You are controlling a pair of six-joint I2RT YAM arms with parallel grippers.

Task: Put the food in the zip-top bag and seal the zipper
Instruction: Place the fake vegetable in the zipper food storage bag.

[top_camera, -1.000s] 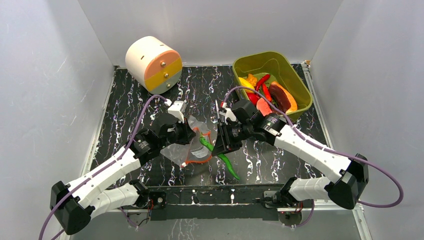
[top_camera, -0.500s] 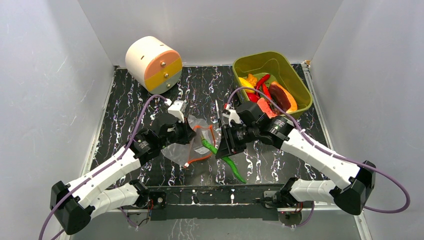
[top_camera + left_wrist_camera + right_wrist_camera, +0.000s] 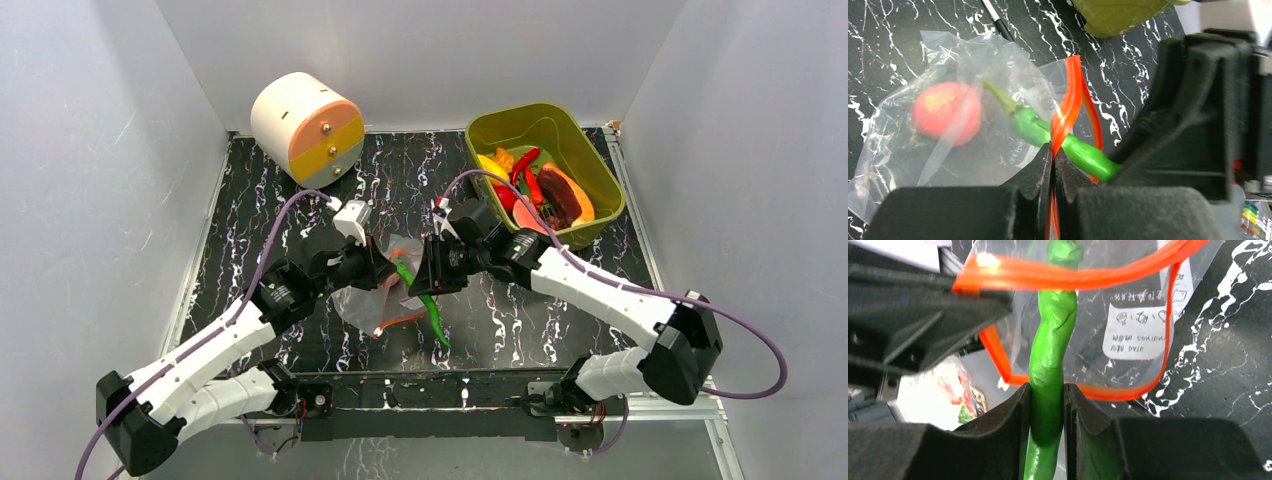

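Swinging left since a second ago, my right fingers (image 3: 998,430) have carried the green pepper (image 3: 1048,355) stem-first into the bag (image 3: 948,150). Across the worktop (image 3: 400,170), the tub (image 3: 545,130) holds more food; a peach (image 3: 945,115) already sits bagged. I clamp the pepper's middle, while my left fingers (image 3: 1033,175) pinch the zipper (image 3: 1068,100), holding the mouth open. Loading is underway: next, push deeper, then release.

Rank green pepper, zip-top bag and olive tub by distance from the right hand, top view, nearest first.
1. green pepper: clamped in the right hand, its tail pointing toward the near edge.
2. zip-top bag: just left of that hand, with the pepper's tip in its mouth.
3. olive tub: back right corner, well apart from the hand.
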